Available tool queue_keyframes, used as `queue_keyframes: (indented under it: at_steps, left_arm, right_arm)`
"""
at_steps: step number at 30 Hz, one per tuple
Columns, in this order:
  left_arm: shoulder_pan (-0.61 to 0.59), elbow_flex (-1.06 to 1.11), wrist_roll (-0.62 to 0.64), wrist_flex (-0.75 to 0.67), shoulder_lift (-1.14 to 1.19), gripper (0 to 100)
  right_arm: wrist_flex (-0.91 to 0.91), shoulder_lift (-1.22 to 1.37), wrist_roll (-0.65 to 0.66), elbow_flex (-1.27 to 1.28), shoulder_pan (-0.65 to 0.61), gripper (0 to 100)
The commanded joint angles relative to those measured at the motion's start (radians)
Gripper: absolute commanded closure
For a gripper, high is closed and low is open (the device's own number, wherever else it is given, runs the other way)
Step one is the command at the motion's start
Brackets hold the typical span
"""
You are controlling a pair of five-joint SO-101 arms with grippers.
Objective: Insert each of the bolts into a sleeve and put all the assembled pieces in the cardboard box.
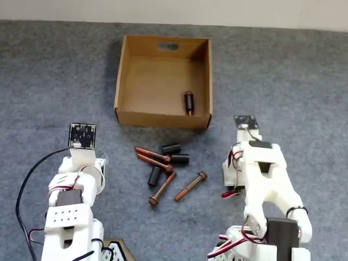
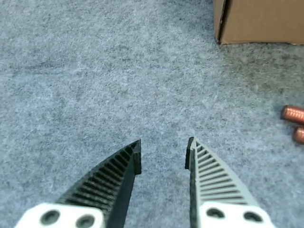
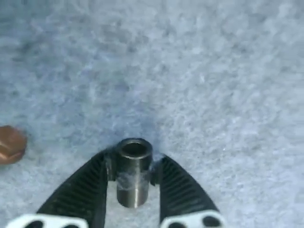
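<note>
My right gripper [image 3: 133,167] is shut on a dark metal sleeve [image 3: 133,178], held upright with its open bore facing the camera, just above the carpet. A copper bolt head [image 3: 8,144] lies beside it. My left gripper [image 2: 163,154] hangs open over bare carpet, with two bolt ends [image 2: 293,114] off to one side. In the high view several copper bolts [image 1: 162,188] and three black sleeves [image 1: 171,148] lie between the arms. The cardboard box [image 1: 123,76] holds one assembled piece [image 1: 188,103].
Grey carpet covers the table. The left arm [image 1: 73,187] stands at the lower left and the right arm [image 1: 263,174] at the lower right. A corner of the box [image 2: 256,21] shows ahead of the left gripper.
</note>
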Motion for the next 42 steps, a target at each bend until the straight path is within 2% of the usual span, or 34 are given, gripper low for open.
queue_keyframes:
  at_steps: [1,8,11,15,21,25,30,33,35,39,42]
  left_arm:
    - [0.015,-0.005,-0.008,-0.015,-0.007,83]
    - [0.015,-0.005,-0.008,-0.015,-0.007,83]
    - [0.015,-0.005,-0.008,-0.015,-0.007,83]
    - [0.015,-0.005,-0.008,-0.014,-0.007,83]
    - [0.015,-0.019,-0.008,0.008,-0.004,83]
    - [0.012,-0.136,-0.009,0.181,-0.002,83]
    - [0.013,-0.51,-0.127,0.574,-0.001,83]
    - [0.016,-0.693,-0.132,0.713,0.004,83]
    - [0.018,-0.754,-0.13,0.76,0.038,82]
    - [0.019,-0.783,-0.129,0.766,0.208,82]
    - [0.07,-0.812,-0.127,0.773,0.351,82]
  right_arm:
    - [0.064,-0.143,0.011,-0.021,-0.008,99.1]
    - [0.128,-0.631,0.005,0.07,-0.045,99.1]
    - [0.022,-0.782,-0.032,0.199,-0.079,99.1]
    - [-0.139,-0.912,-0.193,0.378,-0.085,99.1]
    - [-0.197,-1.007,-0.212,0.498,-0.085,99.1]
    - [-0.249,-1.046,-0.212,0.561,-0.084,99.1]
    - [-0.246,-1.063,-0.21,0.573,-0.084,99.1]
    - [-0.246,-1.063,-0.212,0.575,-0.084,99.1]
    - [-0.246,-1.063,-0.212,0.575,-0.084,99.1]
    - [-0.246,-1.061,-0.212,0.575,-0.084,99.1]
    - [-0.246,-1.059,-0.212,0.575,-0.084,99.1]
